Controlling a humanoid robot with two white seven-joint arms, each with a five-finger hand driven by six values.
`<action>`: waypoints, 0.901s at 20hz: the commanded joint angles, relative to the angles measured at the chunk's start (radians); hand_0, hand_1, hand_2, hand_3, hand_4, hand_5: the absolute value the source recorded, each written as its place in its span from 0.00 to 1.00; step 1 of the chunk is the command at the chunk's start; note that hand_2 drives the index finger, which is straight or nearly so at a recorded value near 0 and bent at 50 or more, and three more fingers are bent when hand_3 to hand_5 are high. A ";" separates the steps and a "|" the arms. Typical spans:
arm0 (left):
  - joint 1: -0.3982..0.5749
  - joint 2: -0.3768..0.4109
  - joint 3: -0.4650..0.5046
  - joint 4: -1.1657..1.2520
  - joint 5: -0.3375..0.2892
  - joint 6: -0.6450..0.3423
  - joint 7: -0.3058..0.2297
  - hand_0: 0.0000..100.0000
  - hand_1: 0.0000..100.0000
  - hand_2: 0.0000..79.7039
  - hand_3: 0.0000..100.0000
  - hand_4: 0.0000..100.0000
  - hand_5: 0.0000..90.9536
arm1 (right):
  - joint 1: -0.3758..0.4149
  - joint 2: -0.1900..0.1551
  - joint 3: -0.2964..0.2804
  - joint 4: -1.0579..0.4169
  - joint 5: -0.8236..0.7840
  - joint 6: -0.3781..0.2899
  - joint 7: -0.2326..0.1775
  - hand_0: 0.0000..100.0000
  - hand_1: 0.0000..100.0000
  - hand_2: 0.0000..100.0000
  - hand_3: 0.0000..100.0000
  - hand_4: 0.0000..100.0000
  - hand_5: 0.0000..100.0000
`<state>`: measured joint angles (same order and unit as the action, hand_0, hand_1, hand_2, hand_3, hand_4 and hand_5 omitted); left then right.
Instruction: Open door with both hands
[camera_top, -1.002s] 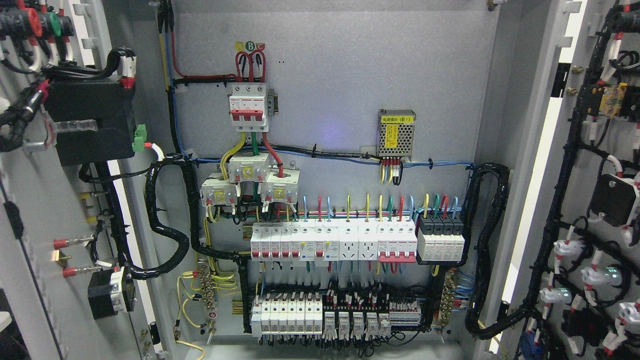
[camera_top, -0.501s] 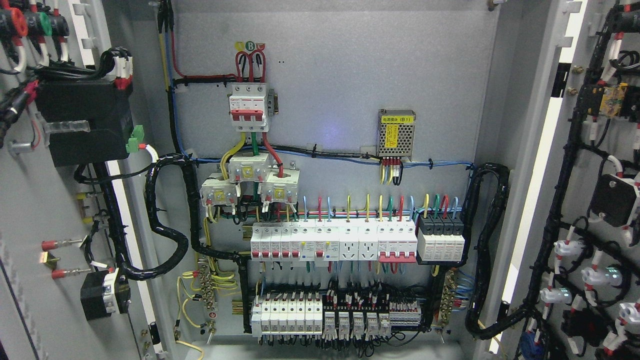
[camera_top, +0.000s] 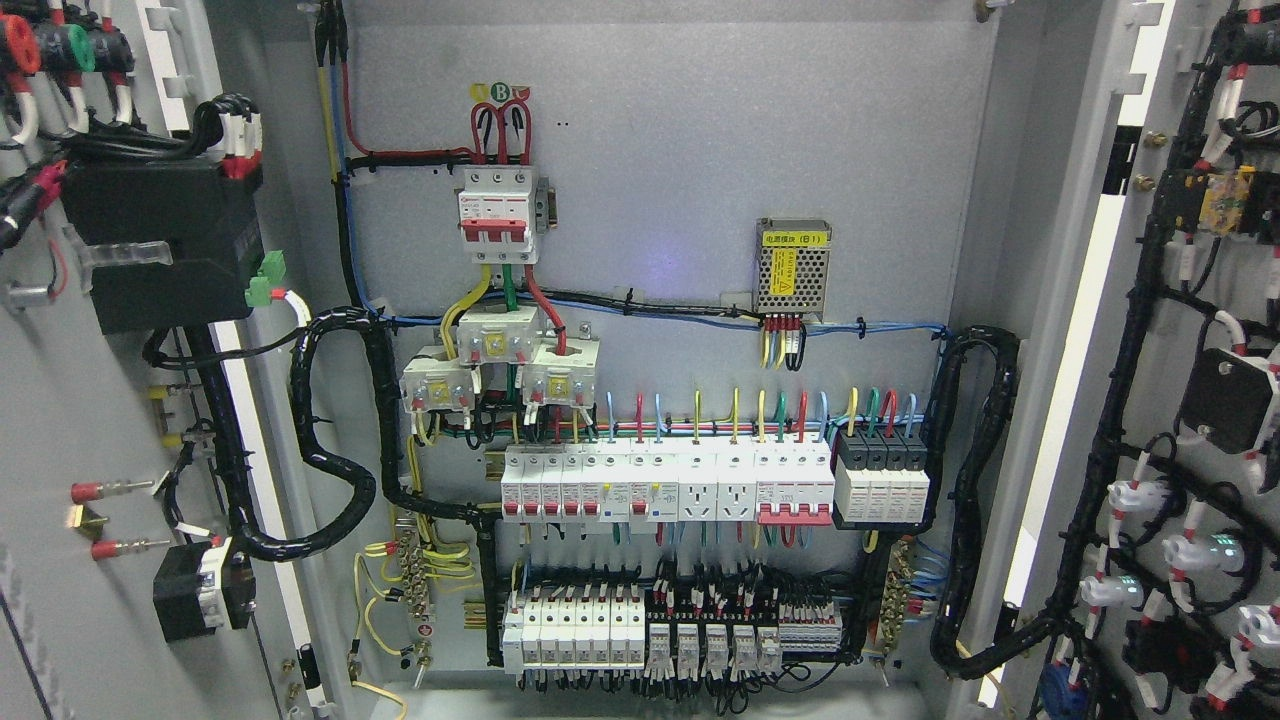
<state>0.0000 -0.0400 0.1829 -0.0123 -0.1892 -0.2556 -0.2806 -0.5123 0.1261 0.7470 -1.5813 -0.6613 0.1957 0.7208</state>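
1. While neither hand shows anywhere, so their state cannot be told, the left door stands swung wide
2. Right door likewise open, baring the breaker panel

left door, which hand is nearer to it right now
Cannot say: neither hand shows in the head view. The left door and right door both stand open, with nothing touching them.
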 joint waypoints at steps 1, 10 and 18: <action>0.026 0.000 0.000 -0.023 -0.001 0.004 0.000 0.12 0.39 0.00 0.00 0.00 0.00 | 0.002 0.001 -0.026 0.033 0.002 -0.009 -0.004 0.12 0.39 0.00 0.00 0.00 0.00; 0.109 -0.011 0.000 -0.265 -0.003 -0.004 0.001 0.12 0.39 0.00 0.00 0.00 0.00 | 0.008 -0.009 -0.142 0.079 0.002 -0.012 -0.026 0.12 0.39 0.00 0.00 0.00 0.00; 0.320 0.020 -0.159 -0.817 0.081 -0.045 0.000 0.12 0.39 0.00 0.00 0.00 0.00 | 0.050 -0.028 -0.273 0.090 0.000 -0.018 -0.164 0.12 0.39 0.00 0.00 0.00 0.00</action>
<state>0.2013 -0.0393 0.1479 -0.3510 -0.1698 -0.2782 -0.2806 -0.4978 0.1164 0.6093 -1.5178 -0.6606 0.1841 0.5932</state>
